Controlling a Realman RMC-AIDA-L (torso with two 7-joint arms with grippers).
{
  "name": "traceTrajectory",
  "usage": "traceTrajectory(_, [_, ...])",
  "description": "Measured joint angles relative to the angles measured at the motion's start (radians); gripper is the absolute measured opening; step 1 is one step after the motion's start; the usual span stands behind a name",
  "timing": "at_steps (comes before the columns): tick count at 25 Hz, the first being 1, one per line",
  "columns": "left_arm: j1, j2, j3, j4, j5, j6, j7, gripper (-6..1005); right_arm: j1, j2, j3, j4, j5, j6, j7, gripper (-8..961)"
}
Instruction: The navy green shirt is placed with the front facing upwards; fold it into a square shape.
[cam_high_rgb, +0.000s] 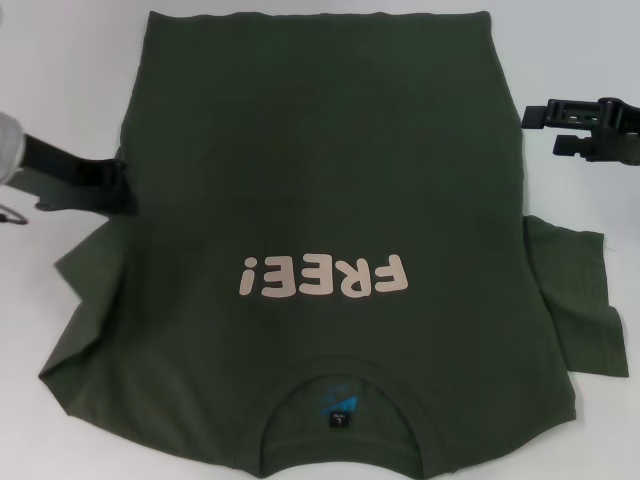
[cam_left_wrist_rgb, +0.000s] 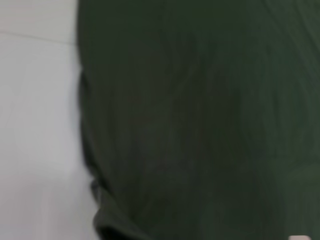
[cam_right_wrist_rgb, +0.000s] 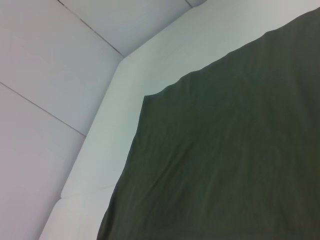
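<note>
The navy green shirt (cam_high_rgb: 320, 200) lies spread on the white table (cam_high_rgb: 60, 80), front up. Its pale "FREE!" lettering (cam_high_rgb: 322, 277) and collar (cam_high_rgb: 340, 400) are at the near side, its hem at the far side. My left gripper (cam_high_rgb: 118, 185) sits low at the shirt's left edge, level with the body's middle. My right gripper (cam_high_rgb: 542, 130) hovers open just off the shirt's right edge, holding nothing. The left wrist view shows the shirt (cam_left_wrist_rgb: 200, 120) close up beside bare table. A hem corner of the shirt (cam_right_wrist_rgb: 225, 160) fills much of the right wrist view.
The left sleeve (cam_high_rgb: 85, 275) lies rumpled against the body; the right sleeve (cam_high_rgb: 580, 300) sticks out flat. White table shows on both sides of the shirt. The right wrist view shows the table's far edge (cam_right_wrist_rgb: 100, 130) and the tiled floor (cam_right_wrist_rgb: 50, 60) beyond it.
</note>
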Motion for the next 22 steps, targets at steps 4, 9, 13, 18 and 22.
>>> traceTrajectory(4, [-0.034,-0.010,0.000,-0.062,0.000,-0.050,0.000,0,0.002,0.000,0.003,0.003,0.000,0.001,0.001,911])
traceTrajectory(9, [-0.062,-0.006,0.001,-0.158,-0.007,-0.106,0.033,-1,0.004,-0.001,-0.002,0.001,0.000,0.001,0.012,911])
traceTrajectory(13, [-0.068,-0.020,0.001,-0.174,-0.017,-0.109,0.140,0,0.005,-0.001,-0.002,-0.001,-0.003,0.003,0.013,911])
traceTrajectory(18, [-0.049,-0.056,-0.006,-0.140,-0.166,-0.042,0.387,148,0.005,-0.001,-0.002,-0.003,-0.004,0.005,0.013,912])
traceTrajectory(22, [-0.004,-0.040,-0.042,-0.126,-0.256,-0.004,0.425,228,0.005,-0.008,-0.005,0.000,-0.004,0.003,0.011,912])
